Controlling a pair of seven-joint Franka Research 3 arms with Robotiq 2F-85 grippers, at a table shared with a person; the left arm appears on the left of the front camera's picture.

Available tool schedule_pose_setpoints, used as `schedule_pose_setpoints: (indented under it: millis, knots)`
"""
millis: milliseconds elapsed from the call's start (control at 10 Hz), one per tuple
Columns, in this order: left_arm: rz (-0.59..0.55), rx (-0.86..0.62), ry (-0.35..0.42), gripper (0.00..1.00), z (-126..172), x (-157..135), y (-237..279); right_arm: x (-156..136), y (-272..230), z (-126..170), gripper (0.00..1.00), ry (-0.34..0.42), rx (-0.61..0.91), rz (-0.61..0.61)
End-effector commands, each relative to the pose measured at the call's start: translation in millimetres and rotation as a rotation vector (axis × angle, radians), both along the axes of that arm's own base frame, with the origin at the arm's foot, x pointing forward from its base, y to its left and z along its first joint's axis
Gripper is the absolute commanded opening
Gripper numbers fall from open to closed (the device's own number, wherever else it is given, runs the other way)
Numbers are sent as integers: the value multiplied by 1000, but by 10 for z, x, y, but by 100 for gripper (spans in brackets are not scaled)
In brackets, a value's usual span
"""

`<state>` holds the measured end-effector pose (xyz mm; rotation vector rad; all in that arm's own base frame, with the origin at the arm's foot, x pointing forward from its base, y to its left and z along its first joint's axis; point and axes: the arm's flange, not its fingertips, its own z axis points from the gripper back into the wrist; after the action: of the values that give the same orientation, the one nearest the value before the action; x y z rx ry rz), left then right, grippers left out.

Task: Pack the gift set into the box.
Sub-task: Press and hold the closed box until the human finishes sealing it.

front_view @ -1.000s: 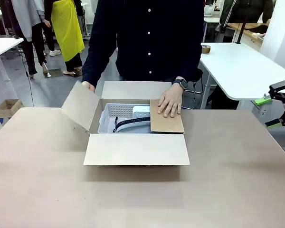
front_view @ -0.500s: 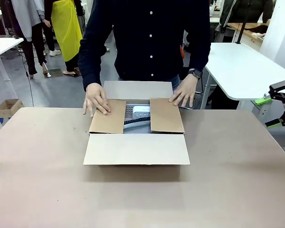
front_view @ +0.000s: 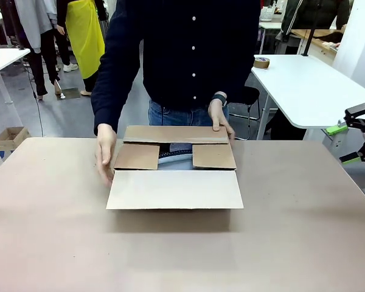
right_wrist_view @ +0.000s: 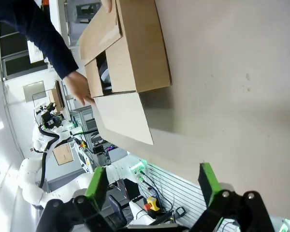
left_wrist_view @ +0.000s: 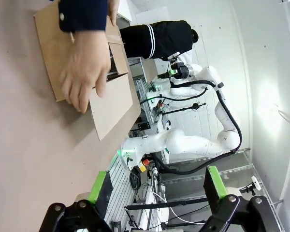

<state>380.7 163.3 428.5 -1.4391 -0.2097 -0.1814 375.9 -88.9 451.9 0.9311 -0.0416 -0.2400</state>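
Observation:
The box [front_view: 174,190] stands mid-table, its two side flaps folded in and its near flap lying flat toward me. A person's hand [front_view: 221,117] presses the far flap down over them, while the other hand [front_view: 104,153] rests at the box's left side. Through the narrow gap left I see part of the gift set [front_view: 174,152], white and dark. My right gripper [front_view: 344,145] hangs open off the table's right edge, far from the box. In the wrist views both the left gripper [left_wrist_view: 154,186] and the right gripper [right_wrist_view: 152,186] are open and hold nothing, with the box [left_wrist_view: 111,101] [right_wrist_view: 140,53] well ahead.
A white table [front_view: 304,85] with a tape roll [front_view: 263,62] stands at the back right. Another white table [front_view: 3,58] is at the back left, and a small carton [front_view: 11,137] sits on the floor beside it. The brown tabletop [front_view: 182,255] lies bare in front of the box.
The person folded the left side flap in, then brought the far flap down over both side flaps. One hand moved to the box's left side. My grippers stayed still.

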Motion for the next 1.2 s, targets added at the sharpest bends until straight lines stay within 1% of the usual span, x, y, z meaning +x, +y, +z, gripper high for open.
schedule_pose_setpoints:
  millis: [0, 1100]
  knots:
    - [4, 2, -3, 100, 2, -10, -14, -11, -1, 9, 100, 7, -2, 1]
    - [4, 2, -3, 100, 2, -10, -14, -11, -1, 9, 100, 7, -2, 1]
